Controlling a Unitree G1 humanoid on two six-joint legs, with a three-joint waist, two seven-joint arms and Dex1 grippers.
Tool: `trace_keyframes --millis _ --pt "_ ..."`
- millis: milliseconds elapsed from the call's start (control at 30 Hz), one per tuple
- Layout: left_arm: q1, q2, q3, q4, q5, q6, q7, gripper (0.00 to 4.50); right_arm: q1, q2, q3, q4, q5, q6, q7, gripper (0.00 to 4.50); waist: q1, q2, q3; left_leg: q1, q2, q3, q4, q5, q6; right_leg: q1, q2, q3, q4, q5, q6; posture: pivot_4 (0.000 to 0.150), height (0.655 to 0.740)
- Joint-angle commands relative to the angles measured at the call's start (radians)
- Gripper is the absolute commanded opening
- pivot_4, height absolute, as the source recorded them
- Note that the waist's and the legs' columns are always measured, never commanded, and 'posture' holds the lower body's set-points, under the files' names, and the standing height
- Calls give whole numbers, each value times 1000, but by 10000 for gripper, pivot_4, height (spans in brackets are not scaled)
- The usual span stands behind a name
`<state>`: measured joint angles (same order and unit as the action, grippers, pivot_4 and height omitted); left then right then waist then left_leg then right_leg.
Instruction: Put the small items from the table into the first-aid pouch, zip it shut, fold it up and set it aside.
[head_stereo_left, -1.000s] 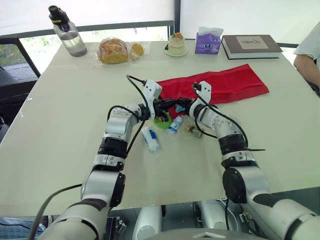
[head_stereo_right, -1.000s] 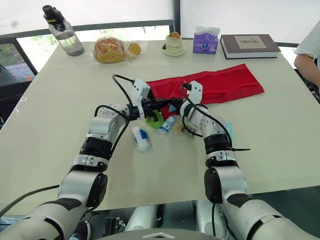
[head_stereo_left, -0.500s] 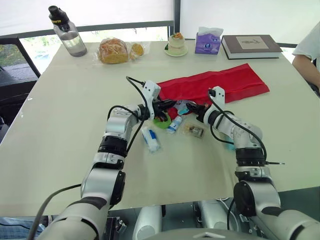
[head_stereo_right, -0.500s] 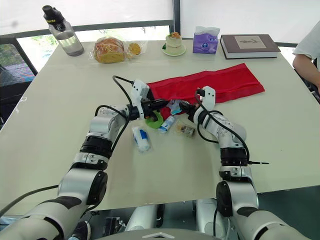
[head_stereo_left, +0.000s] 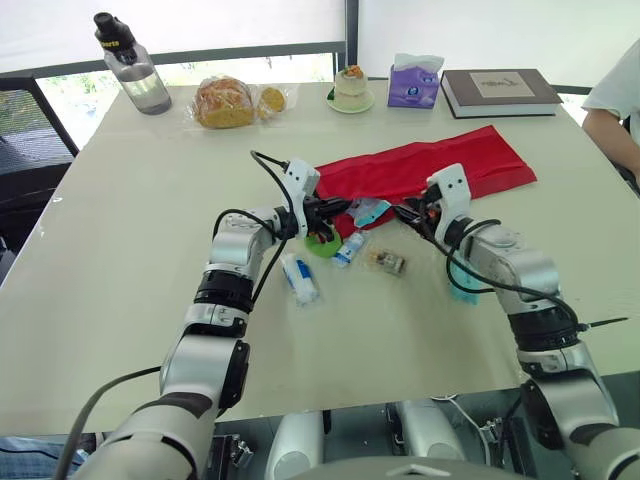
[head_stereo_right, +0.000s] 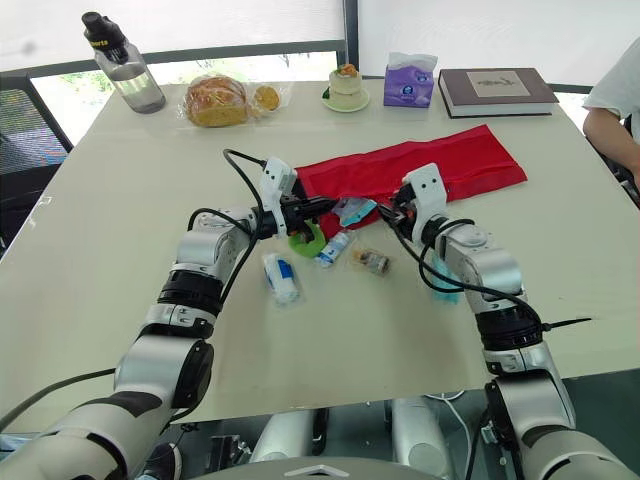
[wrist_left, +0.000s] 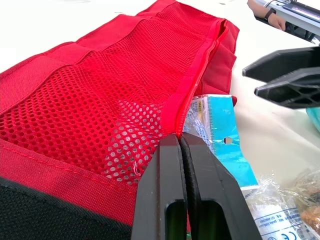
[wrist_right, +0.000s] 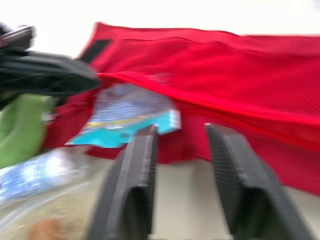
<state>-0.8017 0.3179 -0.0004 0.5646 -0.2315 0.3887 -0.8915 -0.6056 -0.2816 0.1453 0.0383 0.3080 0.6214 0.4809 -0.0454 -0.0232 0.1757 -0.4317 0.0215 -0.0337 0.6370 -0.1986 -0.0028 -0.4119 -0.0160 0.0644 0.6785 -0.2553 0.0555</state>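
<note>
The red mesh first-aid pouch (head_stereo_left: 430, 170) lies unfolded across the middle of the table. My left gripper (wrist_left: 181, 145) is shut on the pouch's zip edge at its near-left end, holding the mouth up. A blue-and-white packet (wrist_left: 217, 130) sticks out of that opening. My right gripper (head_stereo_left: 405, 212) hangs open just right of the packet, holding nothing. In front of the pouch lie a green roll (head_stereo_left: 322, 243), a small white-blue tube (head_stereo_left: 350, 248), a clear packet with brown contents (head_stereo_left: 386, 262) and a wrapped white-blue bandage (head_stereo_left: 300, 278). A teal item (head_stereo_left: 462, 285) is partly hidden under my right forearm.
Along the far edge stand a water bottle (head_stereo_left: 128, 62), bagged bread (head_stereo_left: 225, 100), a small dessert on a plate (head_stereo_left: 351, 88), a purple tissue pack (head_stereo_left: 415, 82) and a book (head_stereo_left: 497, 90). A person's arm (head_stereo_left: 615, 110) rests at the right edge.
My right gripper has drawn back to the right from the pouch mouth, and its elbow has swung outward. The blue packet now sits at the opening. The left gripper keeps its hold.
</note>
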Motion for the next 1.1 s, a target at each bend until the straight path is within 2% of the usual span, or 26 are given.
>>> trace_keyframes --millis 33,400,600,867,1100 --pt "-4 10 4 -28 -9 -11 -11 0 -24 22 47 -13 -37 -44 32 728 1 0 0 0 0 0 0 0 0 0 0 0 0 0 0 1500 7400" --pt "18 13 -21 -59 -2 -6 -28 0 -141 109 121 269 -202 -111 -8 728 2 0 0 0 0 0 1 0 0 0 -1 0 0 0 0 1500 7400" --pt "40 11 -35 -91 -1 4 -32 0 -182 139 130 348 -248 -106 0 728 2 0 0 0 0 0 1 0 0 0 -1 0 0 0 0 1500 7400" --pt "62 7 -54 -113 0 12 -38 0 -296 233 70 544 -264 -181 -65 728 1 0 0 1 0 0 1 0 0 0 -1 0 1 0 0 1500 7400" --pt "64 8 -59 -120 -1 15 -40 0 -412 326 -32 799 -246 -342 -143 728 1 0 0 0 0 0 0 0 0 0 -1 0 1 0 0 1500 7400"
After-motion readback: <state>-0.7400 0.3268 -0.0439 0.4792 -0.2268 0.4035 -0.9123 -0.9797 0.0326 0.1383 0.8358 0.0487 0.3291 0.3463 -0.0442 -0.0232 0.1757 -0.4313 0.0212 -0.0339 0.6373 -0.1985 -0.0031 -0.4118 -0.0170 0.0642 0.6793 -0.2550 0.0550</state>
